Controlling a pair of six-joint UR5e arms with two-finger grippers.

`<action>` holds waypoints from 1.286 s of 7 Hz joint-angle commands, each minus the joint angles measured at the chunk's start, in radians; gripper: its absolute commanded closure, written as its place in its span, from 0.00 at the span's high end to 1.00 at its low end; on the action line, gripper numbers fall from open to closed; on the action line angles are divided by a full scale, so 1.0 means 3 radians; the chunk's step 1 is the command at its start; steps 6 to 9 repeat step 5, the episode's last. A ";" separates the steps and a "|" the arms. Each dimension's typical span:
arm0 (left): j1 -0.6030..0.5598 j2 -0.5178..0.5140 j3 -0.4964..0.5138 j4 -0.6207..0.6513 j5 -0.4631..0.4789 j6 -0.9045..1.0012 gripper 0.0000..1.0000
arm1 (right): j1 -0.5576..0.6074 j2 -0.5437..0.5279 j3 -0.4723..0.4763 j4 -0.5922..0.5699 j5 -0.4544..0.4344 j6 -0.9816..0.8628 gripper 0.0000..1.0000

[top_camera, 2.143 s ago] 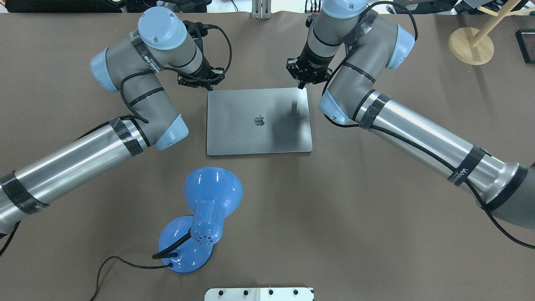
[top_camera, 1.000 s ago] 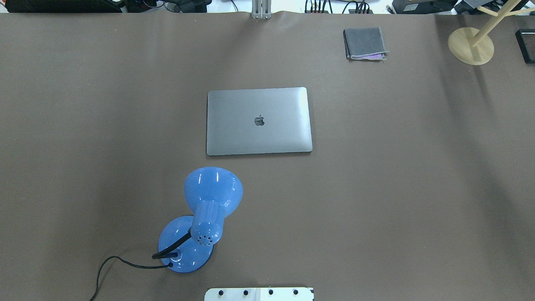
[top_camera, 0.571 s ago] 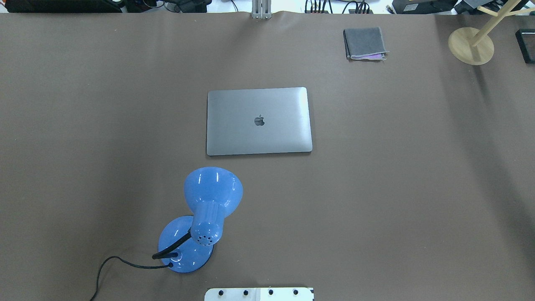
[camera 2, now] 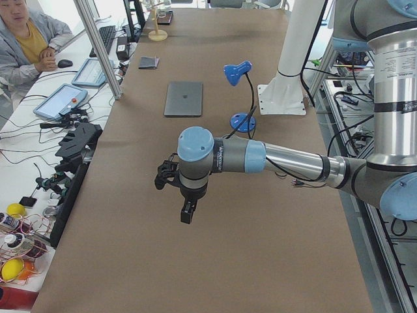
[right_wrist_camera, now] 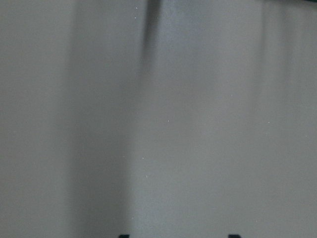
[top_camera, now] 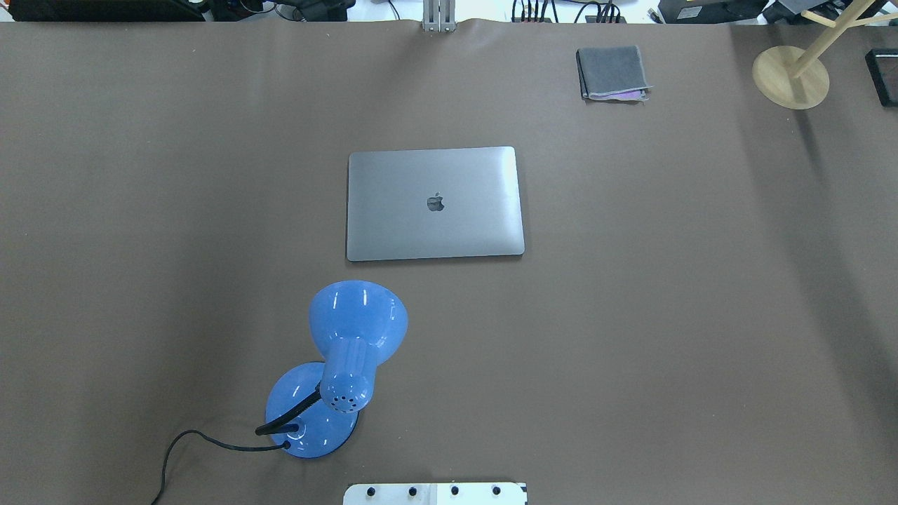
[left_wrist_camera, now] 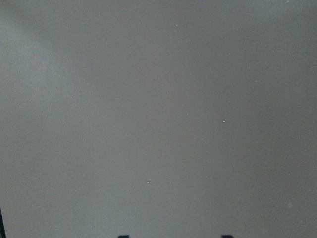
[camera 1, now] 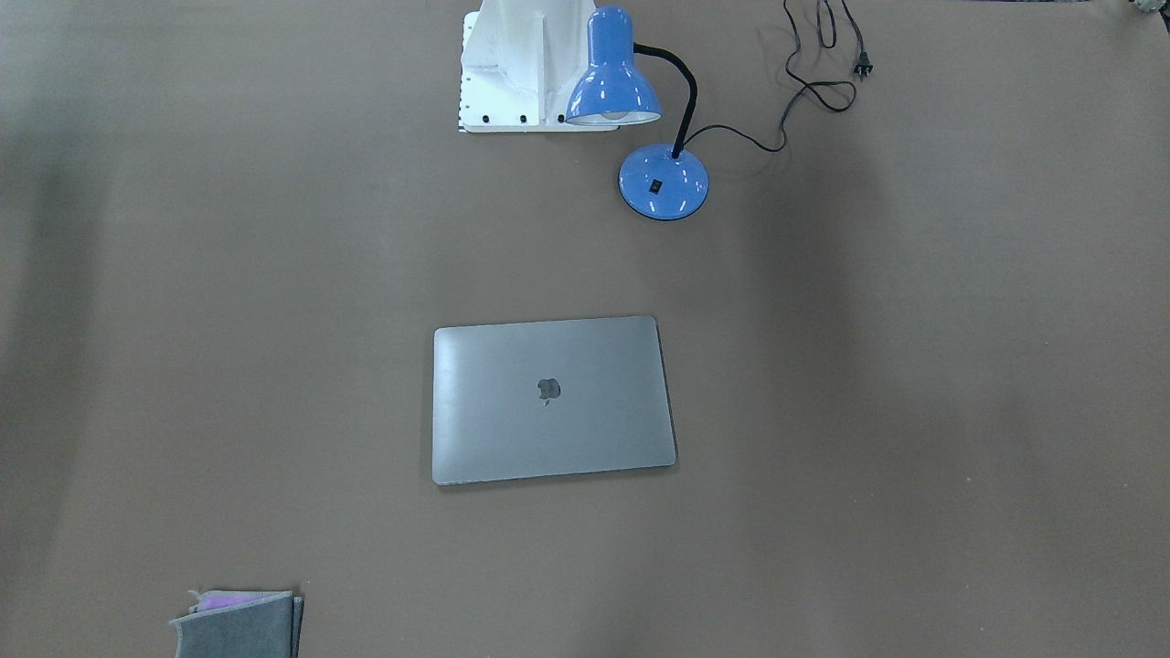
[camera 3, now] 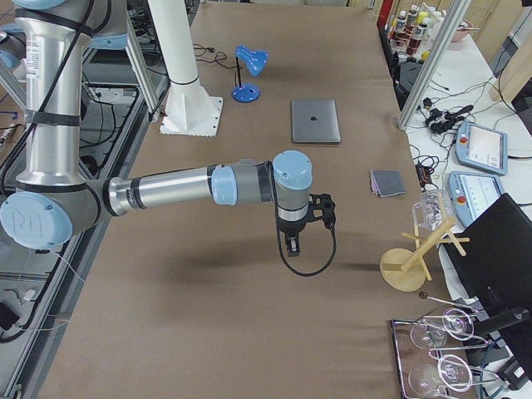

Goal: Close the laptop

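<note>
The space-grey laptop (top_camera: 435, 203) lies flat on the brown table with its lid down and the apple logo up; it also shows in the front view (camera 1: 551, 398) and small in the side views (camera 2: 183, 98) (camera 3: 315, 120). Neither arm shows in the overhead or front view. My left gripper (camera 2: 187, 215) hangs over bare table far from the laptop, toward the table's left end. My right gripper (camera 3: 291, 243) hangs over bare table toward the right end. Each wrist view shows only two dark fingertips (left_wrist_camera: 123, 236) (right_wrist_camera: 124, 236) set wide apart at the bottom edge, nothing between them.
A blue desk lamp (top_camera: 351, 351) with a black cord stands near the robot's white base (top_camera: 435, 493). A folded grey cloth (top_camera: 612, 73) lies at the far right. A wooden stand (top_camera: 791, 76) is at the far right corner. An operator (camera 2: 26, 39) sits beside the table.
Both arms, which hovered at the laptop's far edge 2.1 s ago, have left the overhead view. The grey cloth is uncovered. The laptop has not moved.
</note>
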 commanded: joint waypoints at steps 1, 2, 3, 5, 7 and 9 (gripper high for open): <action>-0.0023 -0.0018 -0.0030 0.0012 -0.0071 -0.0081 0.98 | 0.0019 0.0001 -0.0009 -0.0170 -0.0003 -0.0172 1.00; -0.0018 -0.0034 0.0005 0.0017 -0.0062 -0.0091 0.98 | 0.0045 0.0011 0.0016 -0.0272 -0.0003 -0.0224 1.00; -0.0028 -0.0024 -0.0035 0.0017 -0.0067 -0.0091 0.98 | 0.0045 0.0011 0.0016 -0.0278 -0.0003 -0.0225 1.00; -0.0033 -0.0003 -0.0056 0.0017 -0.0067 -0.0086 0.98 | 0.0045 0.0001 0.0016 -0.0278 -0.0003 -0.0225 1.00; -0.0033 -0.0003 -0.0056 0.0017 -0.0067 -0.0086 0.98 | 0.0045 0.0001 0.0016 -0.0278 -0.0003 -0.0225 1.00; -0.0033 -0.0003 -0.0056 0.0017 -0.0067 -0.0086 0.98 | 0.0045 0.0001 0.0016 -0.0278 -0.0003 -0.0225 1.00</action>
